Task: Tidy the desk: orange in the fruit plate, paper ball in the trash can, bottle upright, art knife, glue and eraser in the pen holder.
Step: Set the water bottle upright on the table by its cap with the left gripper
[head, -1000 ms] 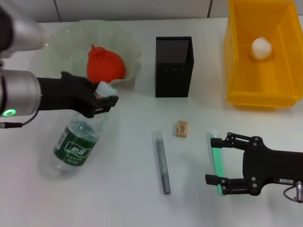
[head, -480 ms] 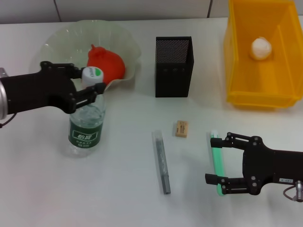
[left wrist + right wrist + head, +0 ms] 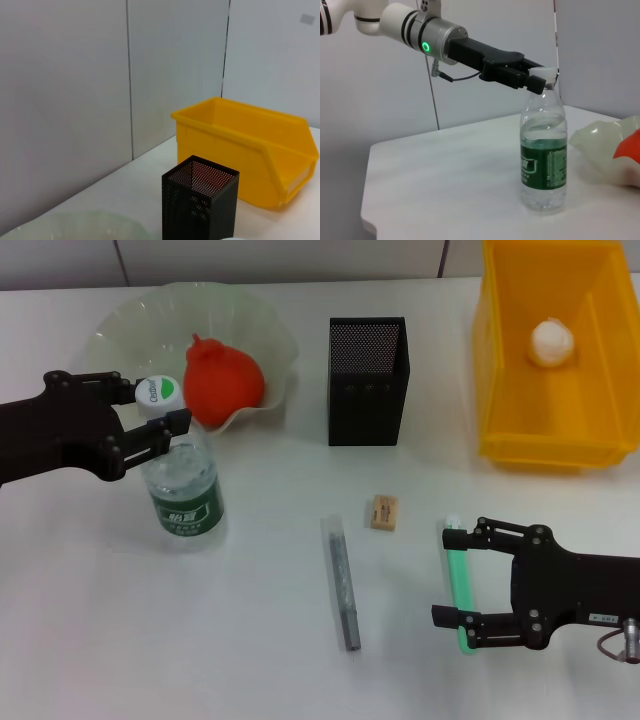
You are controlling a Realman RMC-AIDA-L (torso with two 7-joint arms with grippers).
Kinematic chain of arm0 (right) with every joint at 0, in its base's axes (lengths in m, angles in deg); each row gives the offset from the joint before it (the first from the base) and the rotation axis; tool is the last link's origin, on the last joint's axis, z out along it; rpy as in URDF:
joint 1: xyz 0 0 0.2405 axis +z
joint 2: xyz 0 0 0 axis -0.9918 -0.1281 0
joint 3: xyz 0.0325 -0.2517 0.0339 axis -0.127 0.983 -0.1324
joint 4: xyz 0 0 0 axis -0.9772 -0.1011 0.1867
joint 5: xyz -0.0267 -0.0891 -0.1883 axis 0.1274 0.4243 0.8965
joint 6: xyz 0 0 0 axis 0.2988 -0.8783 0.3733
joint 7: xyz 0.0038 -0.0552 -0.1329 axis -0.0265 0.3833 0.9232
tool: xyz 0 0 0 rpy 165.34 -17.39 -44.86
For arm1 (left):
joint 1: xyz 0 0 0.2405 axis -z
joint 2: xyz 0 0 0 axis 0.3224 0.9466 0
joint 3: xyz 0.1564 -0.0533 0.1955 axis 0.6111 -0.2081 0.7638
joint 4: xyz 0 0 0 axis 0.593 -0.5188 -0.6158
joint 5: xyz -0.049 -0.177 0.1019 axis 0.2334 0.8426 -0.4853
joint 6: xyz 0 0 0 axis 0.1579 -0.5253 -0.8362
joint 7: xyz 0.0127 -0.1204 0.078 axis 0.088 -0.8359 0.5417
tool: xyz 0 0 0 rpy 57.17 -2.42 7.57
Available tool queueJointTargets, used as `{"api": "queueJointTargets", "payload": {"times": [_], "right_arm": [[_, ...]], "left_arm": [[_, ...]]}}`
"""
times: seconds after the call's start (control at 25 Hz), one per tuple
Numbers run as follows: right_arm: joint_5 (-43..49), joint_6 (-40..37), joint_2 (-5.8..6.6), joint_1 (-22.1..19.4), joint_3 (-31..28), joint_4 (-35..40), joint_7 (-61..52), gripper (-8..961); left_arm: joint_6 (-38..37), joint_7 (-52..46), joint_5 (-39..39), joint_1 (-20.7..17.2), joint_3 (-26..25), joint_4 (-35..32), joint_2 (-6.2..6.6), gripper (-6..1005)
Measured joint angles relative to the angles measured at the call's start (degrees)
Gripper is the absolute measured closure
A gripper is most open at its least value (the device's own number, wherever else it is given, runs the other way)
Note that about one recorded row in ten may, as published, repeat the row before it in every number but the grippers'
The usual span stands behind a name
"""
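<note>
Bench (image 3: 250,640): white, carrying everything listed below.
Trash can (image 3: 500,390): yellow, far right; paper ball (image 3: 552,341) lying inside.
Fruit plate (image 3: 120,335): pale green, wavy rim, far left; orange (image 3: 222,376) resting in it.
Left gripper (image 3: 160,410): black, reaching in from the left at the neck of the bottle; jaws pinching just under the white-and-green cap, one finger on the far side, one on the near side.
Right gripper (image 3: 462,580): near right, low over the bench; jaws spread wide, one tip above the far end of the green stick, the other above its near end; no contact.
Bottle (image 3: 182,485): upright on the bench, just near of the fruit plate's rim, base flat on the surface in the right wrist view, green label facing near.
Pen holder (image 3: 367,390): black mesh, standing between fruit plate and trash can.
Grey stick (image 3: 341,582): long, lying near centre, well apart from both grippers.
Green stick (image 3: 458,580): lying on the bench below the right jaws.
Eraser (image 3: 383,512): tan block, near of the pen holder, between grey stick and green stick, apart from the right jaws.
</note>
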Motion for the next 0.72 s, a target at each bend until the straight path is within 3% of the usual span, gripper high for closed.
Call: {"api": "queueJointTargets", "payload": {"times": [0.72], "right_arm": [[0.1,0.0,0.02,0.1,0.1,0.0,-0.4,112]], "left_arm": [[-1.4,6.2,4.1,-0.4,-1.1,1.1,-0.09,539]]}}
